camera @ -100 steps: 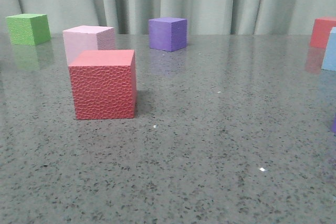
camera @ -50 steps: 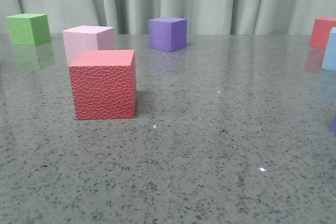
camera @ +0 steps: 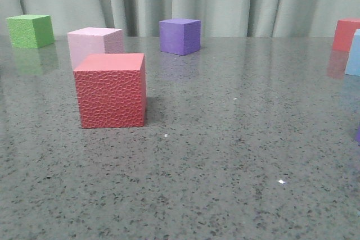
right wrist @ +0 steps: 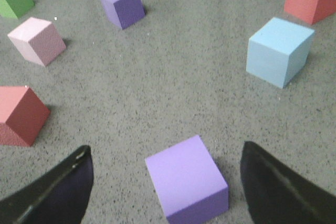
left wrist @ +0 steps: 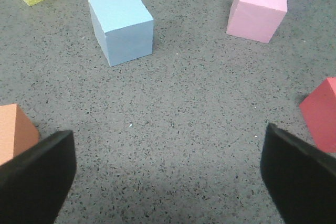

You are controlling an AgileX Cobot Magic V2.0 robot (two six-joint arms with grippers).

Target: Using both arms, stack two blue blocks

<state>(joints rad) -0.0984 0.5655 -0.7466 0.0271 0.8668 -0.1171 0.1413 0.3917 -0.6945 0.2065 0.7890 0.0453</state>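
Front view: speckled grey bench (camera: 225, 155); textured red cube (camera: 111, 90) nearest, pink cube (camera: 94, 43) just behind it, green cube (camera: 31, 30) far left, purple cube (camera: 180, 36) at the back; one blue block (camera: 354, 53) cut by the right edge beside another red cube (camera: 345, 34). No arms in this view. Left wrist view: left claw (left wrist: 168, 174) spread wide and empty above bare bench; second blue block (left wrist: 122, 26) lies ahead, apart from the fingers (left wrist: 37, 179); orange cube (left wrist: 14, 132) beside one finger. Right wrist view: right claw (right wrist: 167, 184) wide, a lilac cube (right wrist: 186, 178) between its fingers, untouched; blue block (right wrist: 280, 51) farther off.
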